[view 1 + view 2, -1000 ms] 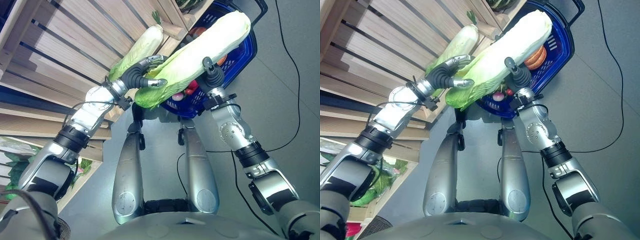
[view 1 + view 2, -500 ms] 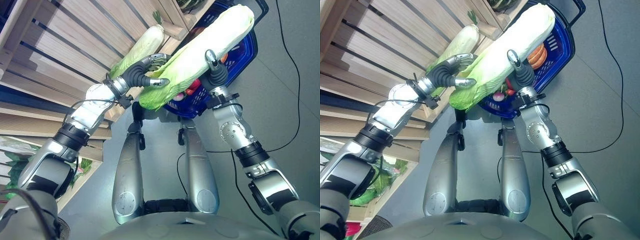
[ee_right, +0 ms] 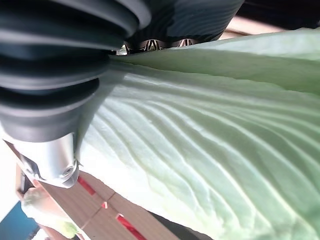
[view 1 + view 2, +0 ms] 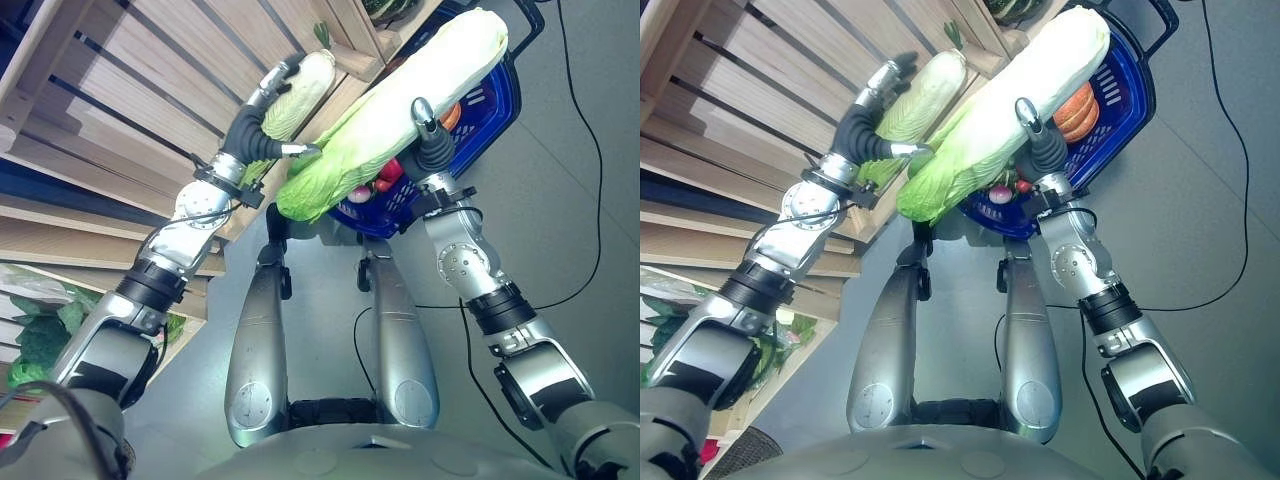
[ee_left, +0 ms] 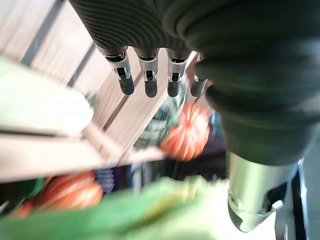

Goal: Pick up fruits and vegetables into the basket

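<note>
1. A wooden shelf (image 4: pixel 150 90) of slanted slats is seen on the robot's left. Grey floor (image 4: pixel 590 190) lies open on the right, past the basket.
2. A blue basket (image 4: pixel 490 105) is seen on the floor, just beside the corner of the shelf. Its black handle (image 4: pixel 530 25) stands up at the far rim.
3. A long napa cabbage (image 4: pixel 400 105) is held up over the near rim of the basket. It is tilted, with its pale tip over the basket and its green leafy end low, toward the shelf.
4. Pale ribs and light green leaves are seen on the cabbage from close in the right wrist view.
5. The right hand (image 4: pixel 428 135) is pressed to the side of the cabbage. Its thumb is laid up against the leaves, and its fingers go behind the cabbage, with the hand half closed on it.
6. The left hand (image 4: pixel 262 110) is raised by the shelf with its fingers straight and apart. Nothing is held in it. Its fingertips (image 4: pixel 285 68) are seen just beside a second napa cabbage (image 4: pixel 300 90) that lies on the shelf edge.
7. An orange pumpkin (image 4: pixel 1080 108) and small red fruits (image 4: pixel 385 178) are seen inside the basket, under the held cabbage.
8. Leafy greens (image 4: pixel 40 335) lie on a lower part of the shelf, well apart from the hands.
</note>
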You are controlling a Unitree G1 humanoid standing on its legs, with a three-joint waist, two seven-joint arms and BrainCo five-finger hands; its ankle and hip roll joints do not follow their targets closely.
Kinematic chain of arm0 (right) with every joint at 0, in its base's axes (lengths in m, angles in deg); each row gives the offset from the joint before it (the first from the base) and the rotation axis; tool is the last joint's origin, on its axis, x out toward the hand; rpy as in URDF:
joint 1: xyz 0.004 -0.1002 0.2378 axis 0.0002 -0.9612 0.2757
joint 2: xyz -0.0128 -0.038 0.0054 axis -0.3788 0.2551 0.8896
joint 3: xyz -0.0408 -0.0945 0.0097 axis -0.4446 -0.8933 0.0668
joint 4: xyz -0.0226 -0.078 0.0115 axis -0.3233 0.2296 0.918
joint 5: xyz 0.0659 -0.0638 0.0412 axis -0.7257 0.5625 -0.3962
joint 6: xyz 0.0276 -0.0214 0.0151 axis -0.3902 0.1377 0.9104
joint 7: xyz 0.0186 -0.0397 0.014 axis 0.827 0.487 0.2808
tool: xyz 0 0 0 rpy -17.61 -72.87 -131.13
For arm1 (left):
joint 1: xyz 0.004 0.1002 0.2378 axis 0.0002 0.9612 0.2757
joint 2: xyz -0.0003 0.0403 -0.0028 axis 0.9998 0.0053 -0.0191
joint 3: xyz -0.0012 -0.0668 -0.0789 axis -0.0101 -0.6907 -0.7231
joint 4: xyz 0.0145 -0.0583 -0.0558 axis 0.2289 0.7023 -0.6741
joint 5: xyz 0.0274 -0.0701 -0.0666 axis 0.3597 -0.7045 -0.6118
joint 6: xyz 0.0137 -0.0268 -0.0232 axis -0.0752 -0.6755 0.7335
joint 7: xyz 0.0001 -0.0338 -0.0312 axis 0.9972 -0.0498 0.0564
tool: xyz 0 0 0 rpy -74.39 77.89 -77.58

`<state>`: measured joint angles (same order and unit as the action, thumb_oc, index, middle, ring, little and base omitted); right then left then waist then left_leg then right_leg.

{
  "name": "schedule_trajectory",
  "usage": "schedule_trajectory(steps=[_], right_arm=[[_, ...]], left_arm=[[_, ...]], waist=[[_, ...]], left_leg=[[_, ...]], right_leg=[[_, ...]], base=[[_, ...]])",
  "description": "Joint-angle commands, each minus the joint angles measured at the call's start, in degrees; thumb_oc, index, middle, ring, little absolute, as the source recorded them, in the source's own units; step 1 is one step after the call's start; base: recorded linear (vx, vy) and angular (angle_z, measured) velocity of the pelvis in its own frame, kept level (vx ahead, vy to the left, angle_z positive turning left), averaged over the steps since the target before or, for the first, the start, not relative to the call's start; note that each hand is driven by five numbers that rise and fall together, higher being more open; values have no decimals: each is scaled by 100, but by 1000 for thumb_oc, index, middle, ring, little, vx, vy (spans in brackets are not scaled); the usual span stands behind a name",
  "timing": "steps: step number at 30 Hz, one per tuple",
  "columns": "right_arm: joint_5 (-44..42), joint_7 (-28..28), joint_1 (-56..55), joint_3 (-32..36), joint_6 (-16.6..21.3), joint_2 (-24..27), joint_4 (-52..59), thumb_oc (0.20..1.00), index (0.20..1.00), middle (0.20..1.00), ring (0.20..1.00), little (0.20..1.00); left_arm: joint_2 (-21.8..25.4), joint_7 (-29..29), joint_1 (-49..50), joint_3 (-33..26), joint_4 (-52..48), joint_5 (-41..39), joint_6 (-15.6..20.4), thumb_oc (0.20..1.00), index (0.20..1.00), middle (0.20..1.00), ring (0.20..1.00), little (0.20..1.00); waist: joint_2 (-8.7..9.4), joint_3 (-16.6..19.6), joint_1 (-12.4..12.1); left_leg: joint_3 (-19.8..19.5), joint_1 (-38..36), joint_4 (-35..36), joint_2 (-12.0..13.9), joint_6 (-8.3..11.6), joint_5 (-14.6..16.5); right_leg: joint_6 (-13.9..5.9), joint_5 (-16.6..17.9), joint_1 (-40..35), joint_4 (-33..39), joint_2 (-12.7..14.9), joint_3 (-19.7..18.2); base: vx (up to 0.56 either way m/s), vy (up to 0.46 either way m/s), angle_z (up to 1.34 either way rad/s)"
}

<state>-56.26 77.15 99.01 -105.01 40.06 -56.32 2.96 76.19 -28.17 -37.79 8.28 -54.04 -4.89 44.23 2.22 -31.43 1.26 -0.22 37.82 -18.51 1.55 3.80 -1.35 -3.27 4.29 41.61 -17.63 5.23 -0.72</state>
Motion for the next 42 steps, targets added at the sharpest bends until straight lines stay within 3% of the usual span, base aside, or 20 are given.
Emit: schedule_trajectory(steps=[1,8,21,27,34,42], right_arm=[[227,247,-85,315,307,-143,704,200,200,200,200,200],[632,-371,29,620,420,-31,349,200,200,200,200,200],[1361,-1542,489,955,305,659,-1541,200,200,200,200,200],[1375,-1723,849,943,216,780,-2463,200,200,200,200,200],[2146,-2194,1564,762,-153,955,-3875,200,200,200,200,200],[2612,-2216,2247,585,-344,1027,-4923,200,200,200,200,200]], left_arm=[[-187,489,13,-399,-317,384,427,1000,1000,1000,1000,1000],[-281,1085,-89,-693,93,686,381,1000,1000,1000,1000,1000],[-135,1329,-486,-680,1101,454,484,1000,1000,1000,1000,1000],[-157,1371,-730,-558,1447,465,494,1000,1000,1000,1000,1000],[-215,1273,-1063,-361,1867,262,483,1000,1000,1000,1000,1000],[-295,1175,-1303,-192,2023,157,512,1000,1000,1000,1000,1000]], waist=[[-91,164,27],[-88,164,53],[-148,164,46],[-200,164,3],[-319,164,-91],[-450,164,-200]], left_leg=[[-10,-76,159,-316,-206,81],[-5,-19,133,-316,-183,55],[18,-27,82,-298,-150,85],[-2,32,28,-309,-141,91],[-40,96,-62,-325,-149,142],[-95,237,-154,-384,-161,117]], right_leg=[[-72,-361,-384,-177,-158,394],[-46,-367,-339,-213,-174,391],[-47,-389,-319,-284,-165,403],[-45,-400,-259,-352,-150,426],[-47,-448,-169,-471,-119,449],[-41,-433,-32,-562,-90,496]], base=[[0,0,0],[1,-1,0],[0,0,0],[0,0,0],[0,0,0],[0,-1,0]])
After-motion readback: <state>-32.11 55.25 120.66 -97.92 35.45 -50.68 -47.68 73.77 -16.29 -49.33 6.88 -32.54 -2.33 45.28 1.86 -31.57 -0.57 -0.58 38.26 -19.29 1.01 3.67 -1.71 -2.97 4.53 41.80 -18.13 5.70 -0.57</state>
